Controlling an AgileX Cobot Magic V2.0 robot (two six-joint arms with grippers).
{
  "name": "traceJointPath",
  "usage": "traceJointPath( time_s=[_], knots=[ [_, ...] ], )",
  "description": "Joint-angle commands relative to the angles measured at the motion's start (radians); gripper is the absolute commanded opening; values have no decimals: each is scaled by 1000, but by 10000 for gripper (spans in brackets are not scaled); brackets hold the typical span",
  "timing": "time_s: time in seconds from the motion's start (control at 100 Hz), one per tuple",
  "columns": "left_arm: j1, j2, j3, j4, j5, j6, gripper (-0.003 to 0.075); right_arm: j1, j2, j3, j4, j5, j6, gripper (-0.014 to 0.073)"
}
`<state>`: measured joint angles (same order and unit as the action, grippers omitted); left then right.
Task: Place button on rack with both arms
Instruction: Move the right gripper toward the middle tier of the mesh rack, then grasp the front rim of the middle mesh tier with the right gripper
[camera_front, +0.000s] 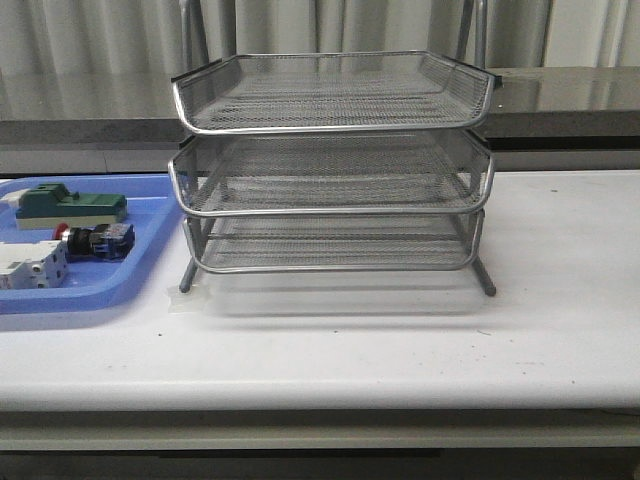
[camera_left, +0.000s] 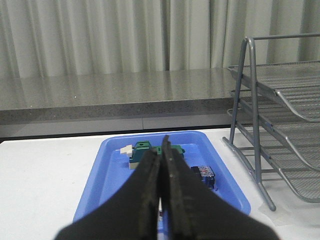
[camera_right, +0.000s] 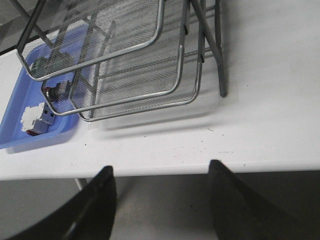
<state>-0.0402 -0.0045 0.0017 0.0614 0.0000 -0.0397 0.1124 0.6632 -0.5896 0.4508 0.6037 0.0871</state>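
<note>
1 silver wire-mesh rack (camera_front: 332, 165) of 3 stacked trays stands on the white bench (camera_front: 560, 300). Just beside it, on its left in the front view, lies 1 flat blue plastic tray (camera_front: 110, 285) holding 3 parts: a green-topped block (camera_front: 68, 205), a white circuit breaker (camera_front: 30, 268), and between them the small push-button with red round head, black body and blue rear block (camera_front: 95, 240), lying on its side.

Neither arm shows in the front view. The left wrist view shows the left tool (camera_left: 161, 165) with its 2 dark fingers pressed together on nothing, hanging over the near end of the blue tray; the button's blue block (camera_left: 205, 176) peeks out beside them. The right wrist view shows the right tool (camera_right: 160, 172) spread wide beyond the bench's front edge, and the button (camera_right: 54, 92) only dimly through the mesh.
</note>
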Motion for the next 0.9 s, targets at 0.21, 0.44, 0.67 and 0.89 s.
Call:
traceJointPath(
  time_s=[0.21,0.44,0.67,0.89],
  knots=[
    [1,-31,43,-3,-78,-10,-20,8,246,-37,215,-236,-123,430],
    [1,-31,43,-3,-78,-10,-20,51,437,-38,510,-295,-398,430],
    [1,-31,43,-3,-78,-10,-20,51,589,-70,879,-266,-769,430],
    [1,-31,43,-3,-78,-10,-20,51,713,-123,1149,-231,-1015,430]
  ],
)
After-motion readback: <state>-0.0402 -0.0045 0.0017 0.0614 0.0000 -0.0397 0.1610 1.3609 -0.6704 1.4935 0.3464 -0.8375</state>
